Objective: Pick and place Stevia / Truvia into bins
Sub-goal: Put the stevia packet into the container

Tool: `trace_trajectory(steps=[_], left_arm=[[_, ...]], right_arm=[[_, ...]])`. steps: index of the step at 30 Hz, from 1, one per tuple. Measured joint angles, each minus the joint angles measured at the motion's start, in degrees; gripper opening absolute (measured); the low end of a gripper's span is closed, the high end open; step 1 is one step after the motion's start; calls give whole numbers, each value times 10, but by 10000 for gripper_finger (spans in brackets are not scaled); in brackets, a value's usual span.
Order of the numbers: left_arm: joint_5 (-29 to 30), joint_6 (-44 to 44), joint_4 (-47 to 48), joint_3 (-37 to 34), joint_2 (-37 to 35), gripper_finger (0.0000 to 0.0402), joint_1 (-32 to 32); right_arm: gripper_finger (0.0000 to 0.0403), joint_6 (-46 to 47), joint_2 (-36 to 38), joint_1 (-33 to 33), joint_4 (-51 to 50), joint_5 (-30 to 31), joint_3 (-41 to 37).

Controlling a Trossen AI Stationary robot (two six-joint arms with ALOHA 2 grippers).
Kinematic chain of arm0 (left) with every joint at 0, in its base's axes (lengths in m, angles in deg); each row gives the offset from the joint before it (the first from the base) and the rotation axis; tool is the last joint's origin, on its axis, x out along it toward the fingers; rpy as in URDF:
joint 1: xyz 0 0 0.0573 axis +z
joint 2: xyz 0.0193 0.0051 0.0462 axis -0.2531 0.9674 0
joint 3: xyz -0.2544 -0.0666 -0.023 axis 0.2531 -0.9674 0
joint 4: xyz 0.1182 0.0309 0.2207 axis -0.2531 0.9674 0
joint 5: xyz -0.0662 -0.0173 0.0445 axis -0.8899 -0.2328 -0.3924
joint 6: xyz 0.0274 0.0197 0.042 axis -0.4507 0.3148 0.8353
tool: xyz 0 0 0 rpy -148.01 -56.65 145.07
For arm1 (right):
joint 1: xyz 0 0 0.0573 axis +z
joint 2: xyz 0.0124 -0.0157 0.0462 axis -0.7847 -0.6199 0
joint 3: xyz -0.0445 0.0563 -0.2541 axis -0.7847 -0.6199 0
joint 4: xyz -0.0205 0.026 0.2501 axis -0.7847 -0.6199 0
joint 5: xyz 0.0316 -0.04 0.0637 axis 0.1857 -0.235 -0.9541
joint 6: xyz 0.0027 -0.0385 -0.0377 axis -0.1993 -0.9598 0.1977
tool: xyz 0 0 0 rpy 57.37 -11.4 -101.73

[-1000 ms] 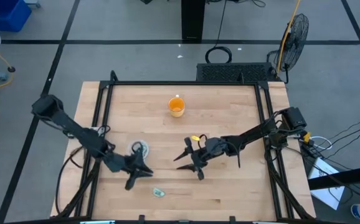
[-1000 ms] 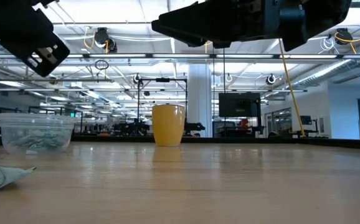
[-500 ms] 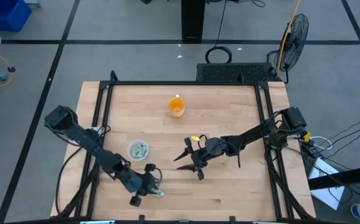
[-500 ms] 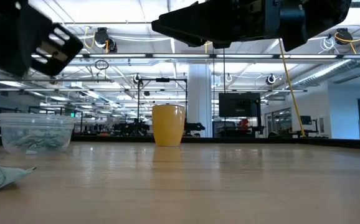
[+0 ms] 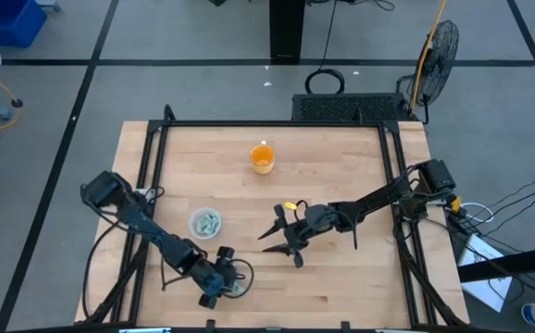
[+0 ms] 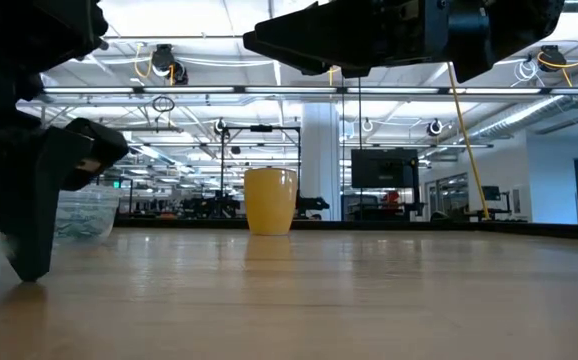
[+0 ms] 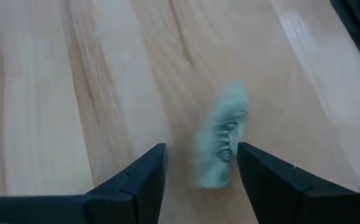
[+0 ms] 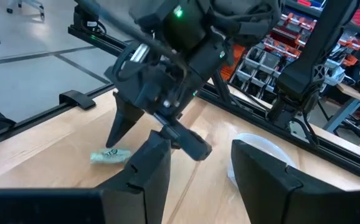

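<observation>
One pale green Stevia / Truvia packet (image 7: 220, 146) lies flat on the wooden table near its front edge, also visible in the right wrist view (image 8: 110, 155). My left gripper (image 5: 231, 284) is down at the table, open, with one finger on each side of the packet's near end (image 7: 198, 180); no touch shows. The bin, a clear cup (image 5: 205, 223) holding green packets, stands on the table a little farther back and left. My right gripper (image 5: 282, 252) hangs open and empty above the table's middle.
An orange cup (image 5: 262, 159) stands toward the far middle of the table. In the low view the left finger (image 6: 29, 210) stands in front of the clear cup (image 6: 87, 212). A black frame rail (image 5: 147, 166) runs along the table's sides.
My left gripper has moved from beside the clear cup toward the table's near edge and a little right, and has come down to the table over the lone packet. The packet has shifted a little. The right arm has kept still.
</observation>
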Motion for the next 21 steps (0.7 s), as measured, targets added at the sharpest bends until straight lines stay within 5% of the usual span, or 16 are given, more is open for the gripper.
trace_trajectory(steps=[5, 14, 21], left_arm=[[6, 7, 17, 2, 7, 161, 0], [10, 56, 41, -1, -21, 17, 17], [14, 66, 78, -1, -56, 10, 41]], right_arm=[[164, 0, 0, 0, -1, 0, 0], [164, -2, 0, -1, -3, 0, 0], [164, -2, 0, -1, -3, 0, 0]])
